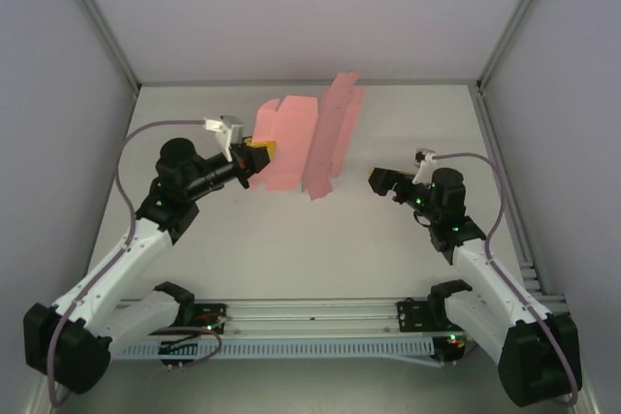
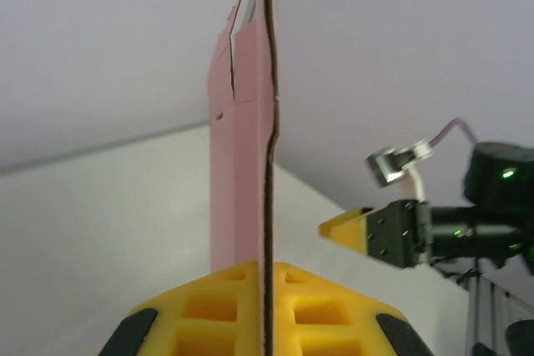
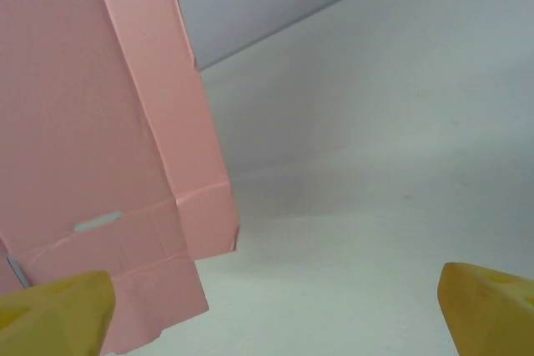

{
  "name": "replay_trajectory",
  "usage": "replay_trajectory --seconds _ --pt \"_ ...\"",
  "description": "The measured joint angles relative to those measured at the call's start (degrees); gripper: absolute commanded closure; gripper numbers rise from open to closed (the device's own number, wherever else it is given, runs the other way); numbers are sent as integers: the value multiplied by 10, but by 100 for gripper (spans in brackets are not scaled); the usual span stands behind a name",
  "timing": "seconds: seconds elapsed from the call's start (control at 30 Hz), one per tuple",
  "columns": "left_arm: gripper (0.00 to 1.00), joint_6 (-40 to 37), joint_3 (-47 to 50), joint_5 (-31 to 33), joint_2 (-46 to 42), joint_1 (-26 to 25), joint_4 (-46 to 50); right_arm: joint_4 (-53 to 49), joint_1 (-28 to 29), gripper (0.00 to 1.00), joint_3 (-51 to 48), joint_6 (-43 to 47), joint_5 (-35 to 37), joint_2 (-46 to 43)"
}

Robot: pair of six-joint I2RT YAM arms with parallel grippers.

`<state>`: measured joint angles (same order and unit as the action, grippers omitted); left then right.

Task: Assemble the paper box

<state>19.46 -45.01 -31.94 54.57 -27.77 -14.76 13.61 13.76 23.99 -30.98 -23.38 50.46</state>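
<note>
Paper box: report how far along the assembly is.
Done: the box is creased and partly folded, no longer a flat sheet. In hand: the left gripper is shut on its near edge; the right gripper is open and apart from it. Left: the panels form no closed box yet, so the folding and closing remain.

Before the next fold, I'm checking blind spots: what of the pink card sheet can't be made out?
- Top external: left end effector covers the pink creased card sheet's clamped edge.
- Left wrist: sheet edge-on, faces mostly unseen; top cut by frame.
- Right wrist: left side and top cut off; yellow fingertip hides a lower corner.
</note>
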Motion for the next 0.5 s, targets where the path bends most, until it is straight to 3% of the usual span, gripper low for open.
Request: replay_trajectory --seconds 0.23,0.33,0.5 --pt "100 39 0 -29 -43 0 -26 122 0 15 9 -26 -101 39" --pt "100 58 0 -37 -53 0 -41 162 0 29 13 -37 -125 53" --pt "100 78 1 -45 -64 0 -60 236 0 30 19 -62 -165 91"
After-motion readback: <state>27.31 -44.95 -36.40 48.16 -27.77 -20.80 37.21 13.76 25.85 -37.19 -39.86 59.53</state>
